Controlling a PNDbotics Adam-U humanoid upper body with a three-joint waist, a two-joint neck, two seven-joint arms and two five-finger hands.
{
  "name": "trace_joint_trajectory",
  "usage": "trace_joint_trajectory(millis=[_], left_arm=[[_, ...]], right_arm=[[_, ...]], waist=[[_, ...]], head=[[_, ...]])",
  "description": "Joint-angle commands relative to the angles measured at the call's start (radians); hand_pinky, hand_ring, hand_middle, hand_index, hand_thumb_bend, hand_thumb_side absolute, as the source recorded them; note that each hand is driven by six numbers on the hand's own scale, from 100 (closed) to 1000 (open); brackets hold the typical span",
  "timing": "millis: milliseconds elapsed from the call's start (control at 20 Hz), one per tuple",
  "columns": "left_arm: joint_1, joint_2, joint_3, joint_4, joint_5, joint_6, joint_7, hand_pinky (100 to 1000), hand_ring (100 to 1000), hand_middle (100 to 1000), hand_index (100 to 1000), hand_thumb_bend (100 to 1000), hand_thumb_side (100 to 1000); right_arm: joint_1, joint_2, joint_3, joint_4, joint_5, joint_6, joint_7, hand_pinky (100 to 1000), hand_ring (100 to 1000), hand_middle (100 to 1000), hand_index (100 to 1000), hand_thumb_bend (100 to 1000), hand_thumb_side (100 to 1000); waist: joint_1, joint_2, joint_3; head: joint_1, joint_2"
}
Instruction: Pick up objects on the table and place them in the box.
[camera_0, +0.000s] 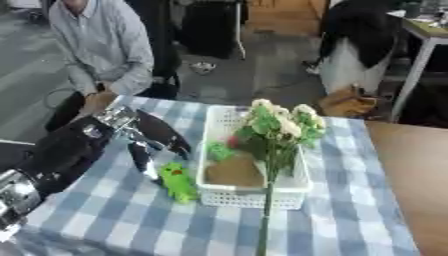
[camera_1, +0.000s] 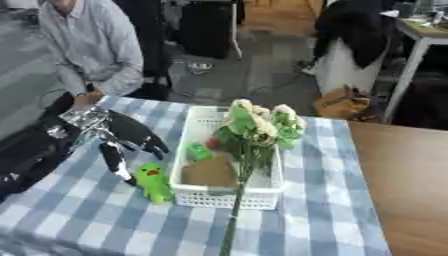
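A green toy figure lies on the blue-checked tablecloth, just beside the white basket at its 9 o'clock side. In the basket stand white flowers whose stem hangs over the near rim, above a brown thing and a small green one, both hard to make out. The left hand, at 11 o'clock from the toy, has its fingers straight and spread, empty; the right hand shows nowhere.

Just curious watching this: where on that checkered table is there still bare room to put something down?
Bare cloth lies right of the white basket and along the near edge. It is crowded left of the basket: the green toy and the left hand sit close together.
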Motion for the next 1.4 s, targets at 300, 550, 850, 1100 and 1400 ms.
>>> trace_joint_trajectory(millis=[300, 550, 850, 1100, 1400], left_arm=[[-0.05, -0.006, 0.035, 0.055, -0.104, -0.069, -0.141, 910, 1000, 1000, 1000, 688, 843], [-0.056, -0.029, 0.039, 0.084, -0.158, -0.069, -0.122, 909, 1000, 1000, 1000, 677, 853], [-0.058, -0.063, 0.044, 0.118, -0.192, -0.069, -0.087, 907, 1000, 1000, 1000, 647, 885], [-0.058, -0.072, 0.041, 0.128, -0.203, -0.069, -0.06, 910, 1000, 1000, 1000, 634, 875], [-0.056, -0.075, 0.043, 0.122, -0.219, -0.069, -0.03, 909, 1000, 1000, 1000, 586, 924]], right_arm=[[-0.018, -0.034, -0.005, -0.015, -0.004, -0.042, -0.051, 730, 744, 693, 678, 100, 560], [-0.021, -0.033, -0.005, -0.015, -0.004, -0.04, -0.053, 730, 743, 692, 678, 100, 558], [-0.024, -0.032, -0.005, -0.015, -0.004, -0.038, -0.055, 730, 743, 692, 678, 100, 557], [-0.025, -0.032, -0.004, -0.015, -0.004, -0.037, -0.055, 730, 743, 692, 678, 100, 558], [-0.024, -0.032, -0.003, -0.015, -0.004, -0.038, -0.053, 731, 743, 692, 677, 100, 560]], waist=[[0.011, -0.01, -0.001], [0.01, -0.009, -0.003], [0.009, -0.008, -0.004], [0.009, -0.009, -0.004], [0.009, -0.009, -0.002]], head=[[0.009, -0.003], [0.016, -0.007], [0.019, -0.009], [0.017, -0.007], [0.015, -0.014]])
